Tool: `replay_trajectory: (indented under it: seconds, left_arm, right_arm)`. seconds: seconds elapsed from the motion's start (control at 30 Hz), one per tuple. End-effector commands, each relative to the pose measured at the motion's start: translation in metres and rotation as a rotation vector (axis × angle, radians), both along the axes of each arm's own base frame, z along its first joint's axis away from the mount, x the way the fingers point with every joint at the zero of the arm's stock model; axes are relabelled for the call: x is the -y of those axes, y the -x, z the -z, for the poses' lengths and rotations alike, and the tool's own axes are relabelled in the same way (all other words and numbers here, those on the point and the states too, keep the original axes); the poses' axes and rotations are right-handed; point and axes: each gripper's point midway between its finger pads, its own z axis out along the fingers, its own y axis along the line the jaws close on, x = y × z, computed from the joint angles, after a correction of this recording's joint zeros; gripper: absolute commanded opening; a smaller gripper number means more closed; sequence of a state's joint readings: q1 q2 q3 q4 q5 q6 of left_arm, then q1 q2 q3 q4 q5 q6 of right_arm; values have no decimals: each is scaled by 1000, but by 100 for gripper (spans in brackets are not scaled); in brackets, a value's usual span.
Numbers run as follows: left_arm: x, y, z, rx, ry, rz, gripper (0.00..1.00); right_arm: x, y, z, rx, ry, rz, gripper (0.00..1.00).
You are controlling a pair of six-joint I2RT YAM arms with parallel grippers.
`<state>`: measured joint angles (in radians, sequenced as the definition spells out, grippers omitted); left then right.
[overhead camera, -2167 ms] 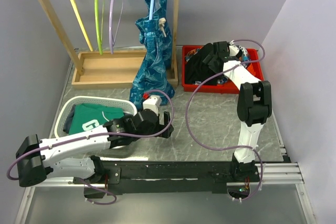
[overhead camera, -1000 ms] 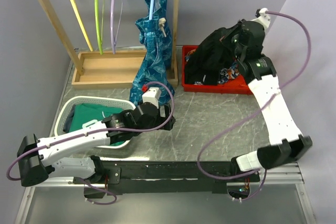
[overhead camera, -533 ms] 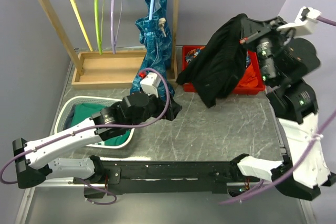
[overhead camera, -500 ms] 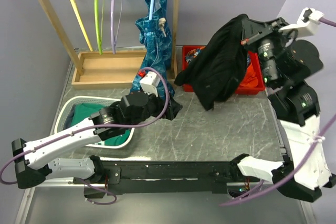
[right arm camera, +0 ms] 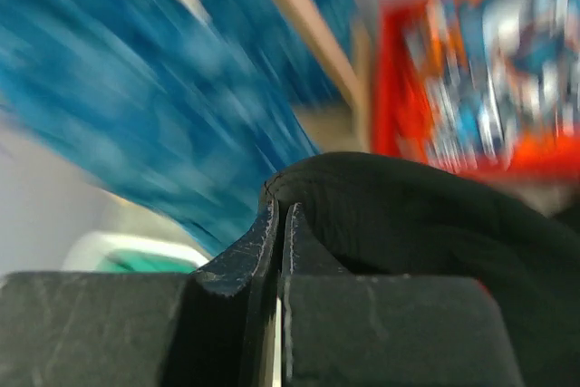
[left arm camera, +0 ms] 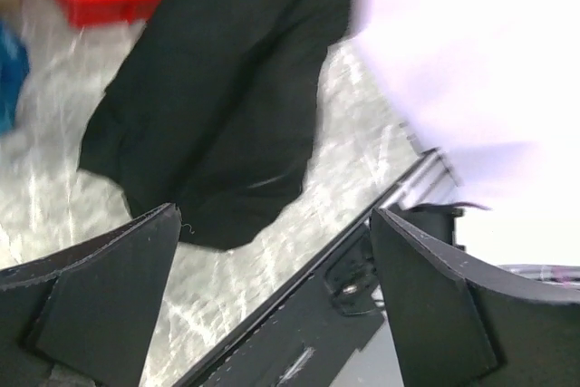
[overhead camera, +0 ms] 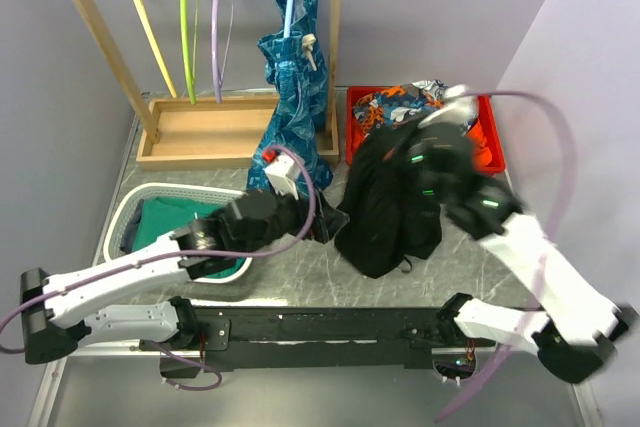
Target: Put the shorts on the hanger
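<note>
Top external view: the shorts point(overhead camera: 385, 217) hang as a long black drape from my right gripper point(right arm camera: 276, 215), over the table point(overhead camera: 470, 277) just in front of the red bin point(overhead camera: 490, 152) — well apart from the hanger point(overhead camera: 213, 37), which hangs on the wooden rack point(overhead camera: 95, 22) at the far left. In the right wrist view my jaws are pinched tight on a fold of that fabric. My left gripper point(left arm camera: 274, 215) has its fingers spread wide, near the shorts' lower hem — not touching it.
</note>
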<state>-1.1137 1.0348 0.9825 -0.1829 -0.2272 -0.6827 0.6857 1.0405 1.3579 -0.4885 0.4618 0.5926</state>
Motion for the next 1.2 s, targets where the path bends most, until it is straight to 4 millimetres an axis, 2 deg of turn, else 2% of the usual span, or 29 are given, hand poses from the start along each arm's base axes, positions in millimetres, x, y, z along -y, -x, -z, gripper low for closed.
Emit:
replay_trajectory:
  seconds: [0.0, 0.07, 0.1, 0.17, 0.2, 0.27, 0.3, 0.37, 0.4, 0.47, 0.5, 0.57, 0.67, 0.77, 0.83, 0.9, 1.0, 1.03, 1.07, 1.13, 1.17]
  left_arm:
    - [14, -13, 43, -95, 34, -141, 92]
    - [13, -24, 66, -135, 19, -230, 93]
    - [20, -26, 83, -176, 12, -256, 92]
    - [23, -35, 90, -180, 21, -335, 93]
    - [30, -36, 104, -221, 22, -371, 93]
    - [33, -45, 109, -246, 44, -443, 92]
    - [39, -46, 118, -276, 59, -469, 92]
    - [53, -50, 113, -277, 108, -471, 91]
    - [61, -49, 122, -279, 88, -466, 91]
    - [78, -48, 113, -260, 107, -440, 90]
    - [88, -42, 119, -255, 89, -424, 90]
    - [101, -35, 111, -217, 99, -388, 90]
    - [114, -28, 115, -195, 68, -370, 91]
    - [124, -32, 132, -197, -6, -384, 91]
    - [124, -37, 151, -195, -90, -425, 89]
    - [125, -40, 166, -203, -126, -453, 83]
    - [117, -41, 181, -201, -160, -483, 56]
    - [110, -42, 186, -195, -187, -502, 32]
    - [105, -42, 188, -204, -190, -521, 19]
    - [82, -40, 193, -201, -235, -564, 1]
    - [74, -39, 182, -218, -197, -590, 1]
  right_arm:
    - [-26, -2, 99, -195, 78, -10, 0]
    - [-27, 4, 117, -235, 99, -8, 0]
    - [-28, 7, 126, -254, 107, -17, 0]
    - [-26, 10, 133, -273, 121, -15, 0]
    - [-23, 12, 137, -281, 129, -13, 0]
    - [-22, 15, 137, -288, 142, -16, 0]
    - [-21, 16, 137, -288, 145, -15, 0]
    - [-19, 19, 132, -280, 135, -16, 0]
    - [-18, 18, 127, -269, 132, -14, 0]
    - [-15, 18, 118, -251, 129, -2, 0]
    - [-14, 17, 111, -245, 131, 5, 0]
    - [-12, 15, 105, -236, 136, 17, 0]
    - [-10, 13, 97, -226, 137, 27, 0]
    - [-11, 12, 90, -217, 123, 23, 0]
    - [-9, 13, 86, -210, 114, 26, 0]
    - [-6, 14, 81, -199, 105, 33, 0]
    - [1, 14, 81, -201, 108, 52, 0]
    - [5, 13, 80, -199, 108, 64, 0]
    - [10, 12, 81, -201, 108, 79, 0]
    - [18, 12, 83, -203, 104, 91, 0]
    - [25, 10, 89, -215, 108, 111, 0]
